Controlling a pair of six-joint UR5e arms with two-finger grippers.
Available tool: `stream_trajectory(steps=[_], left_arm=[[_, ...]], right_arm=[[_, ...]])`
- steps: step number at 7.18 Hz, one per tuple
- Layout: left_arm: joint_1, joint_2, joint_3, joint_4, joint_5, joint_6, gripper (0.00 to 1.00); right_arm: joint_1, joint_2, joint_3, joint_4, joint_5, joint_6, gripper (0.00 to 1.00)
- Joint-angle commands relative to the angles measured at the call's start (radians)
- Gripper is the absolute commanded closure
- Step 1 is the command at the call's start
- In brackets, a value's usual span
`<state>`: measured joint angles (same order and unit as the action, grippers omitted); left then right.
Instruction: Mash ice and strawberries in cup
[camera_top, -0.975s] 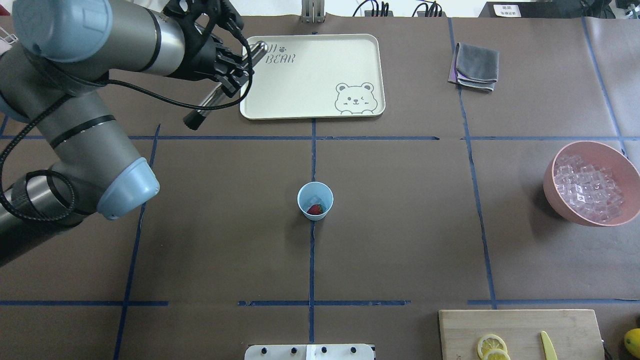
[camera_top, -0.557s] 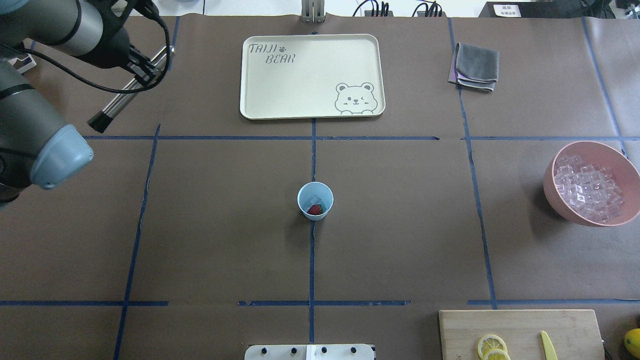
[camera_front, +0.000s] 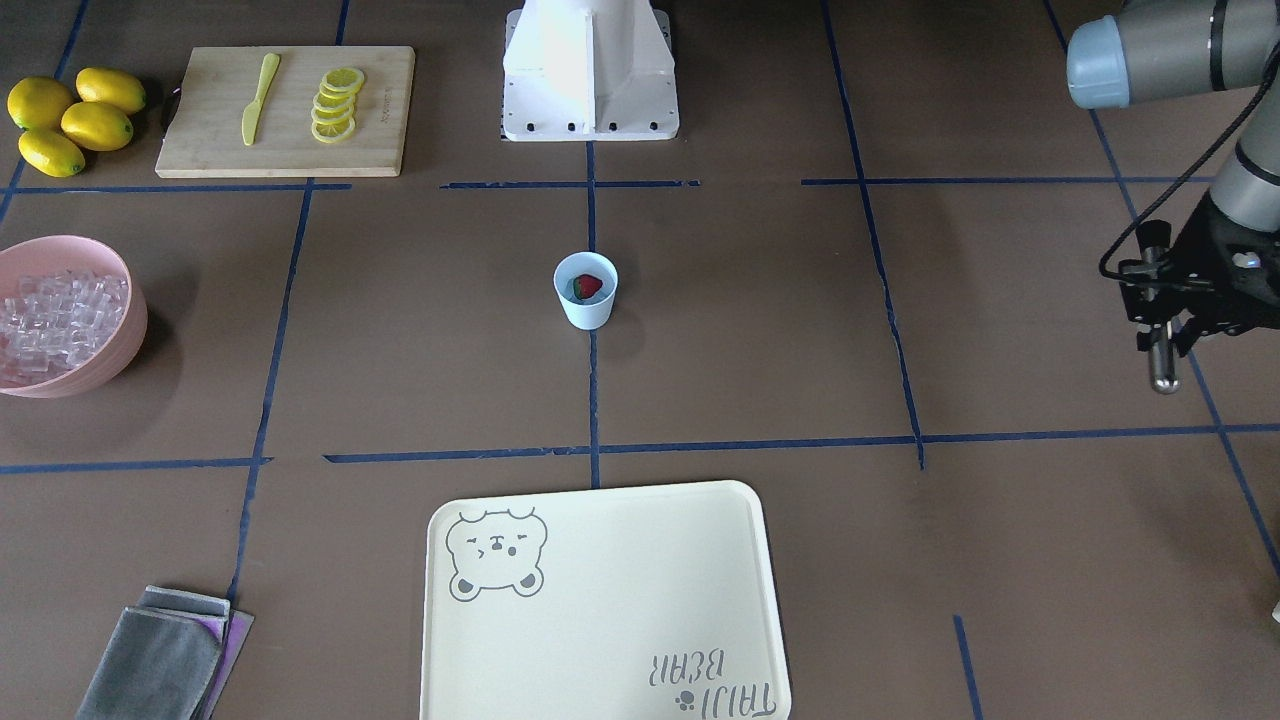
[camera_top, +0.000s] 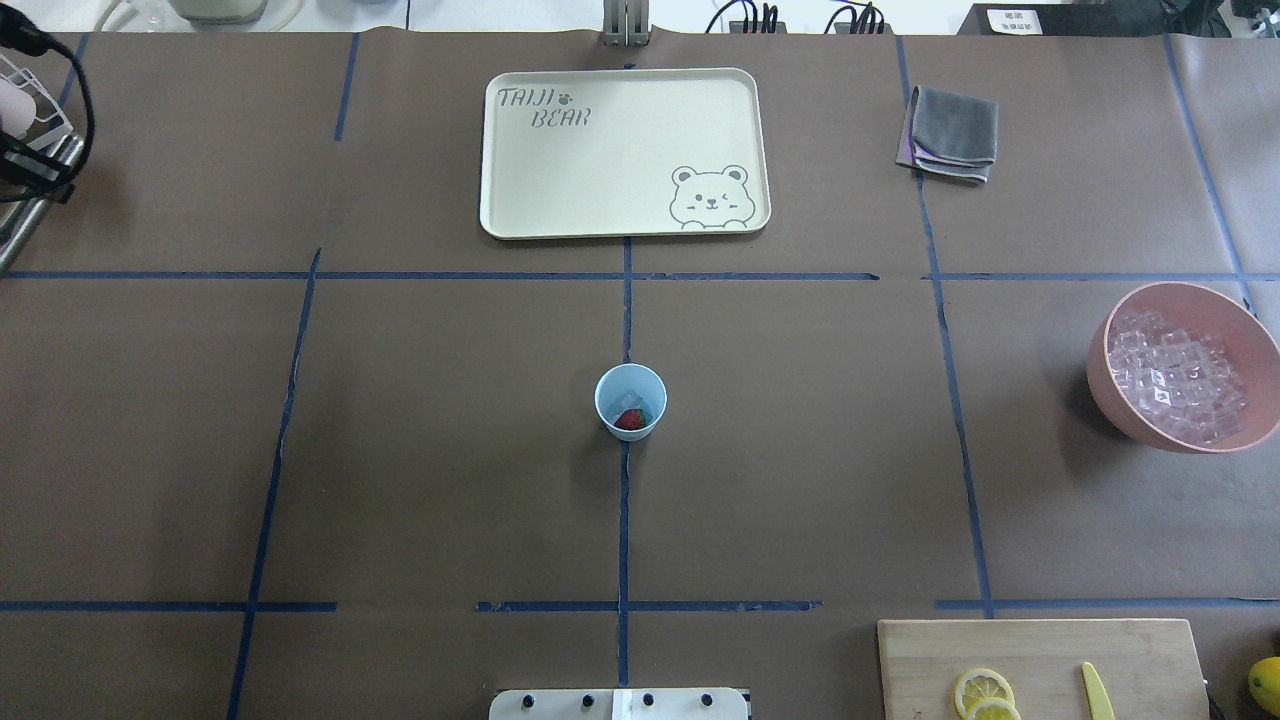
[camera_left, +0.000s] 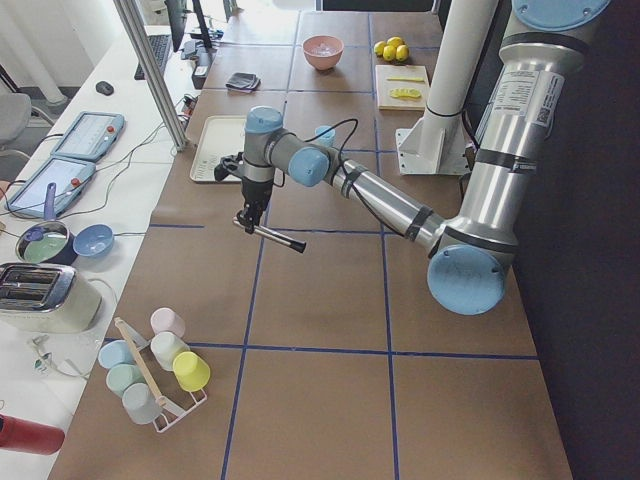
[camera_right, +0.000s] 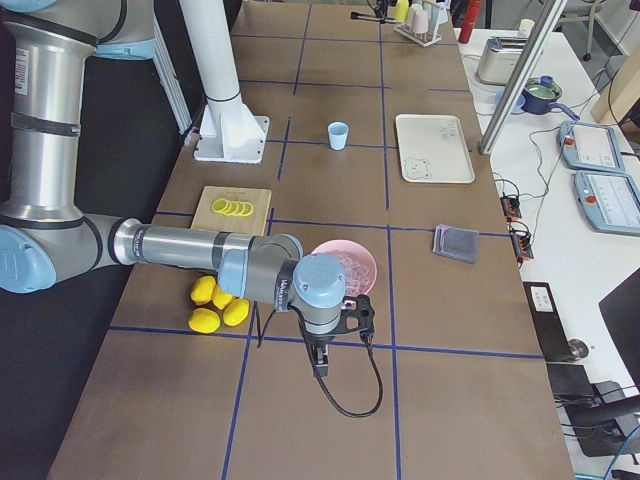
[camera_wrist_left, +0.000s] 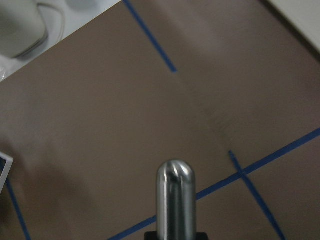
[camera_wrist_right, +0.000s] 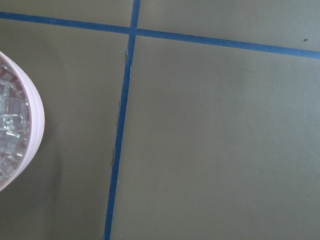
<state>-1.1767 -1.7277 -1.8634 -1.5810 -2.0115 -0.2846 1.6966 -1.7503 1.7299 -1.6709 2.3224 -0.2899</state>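
Tabletop (camera_top: 400, 450) cup (camera_front: 585, 312) holds strawberry (camera_front: 589, 286) and ice (camera_top: 628, 399); left gripper (camera_front: 1165, 325) clenches metal muddler (camera_front: 1161, 372).

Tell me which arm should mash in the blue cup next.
Left: the left gripper holds the metal muddler. The right gripper hangs beside the pink ice bowl, no tool visible.

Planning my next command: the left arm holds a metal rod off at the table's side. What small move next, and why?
Probably carry the left pincer and its metal rod toward the cup, stopping above it: the strawberry and ice inside look unmashed, and the rod hangs well off to the cup's side.
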Motion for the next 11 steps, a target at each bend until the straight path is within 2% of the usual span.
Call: stream_trajectory(steps=[1,3,5,8,9,10,11], left_arm=[[-0.034,0.191,0.036,-0.205,-0.001,-0.094,0.96],[-0.032,0.272,0.169,-0.472,-0.003,-0.23,0.96],[-0.018,0.272,0.31,-0.656,-0.006,-0.321,0.96],[0.11,0.267,0.325,-0.648,-0.046,-0.326,0.95],[0.127,0.267,0.328,-0.643,-0.046,-0.326,0.92],[0.13,0.269,0.342,-0.646,-0.046,-0.324,0.63],[0.13,0.269,0.352,-0.655,-0.044,-0.318,0.01]], right_arm=[[0.0,0.0,0.003,0.0,0.0,-0.002,0.0],[0.0,0.0,0.003,0.0,0.0,-0.002,0.0],[0.0,-0.009,0.007,0.0,-0.002,-0.002,0.0],[0.0,-0.015,0.01,0.0,-0.002,-0.003,0.0],[0.0,-0.015,0.01,0.002,-0.002,-0.003,0.0],[0.0,-0.015,0.01,0.002,-0.002,-0.003,0.0],[0.0,-0.015,0.01,0.0,-0.002,-0.002,0.0]])
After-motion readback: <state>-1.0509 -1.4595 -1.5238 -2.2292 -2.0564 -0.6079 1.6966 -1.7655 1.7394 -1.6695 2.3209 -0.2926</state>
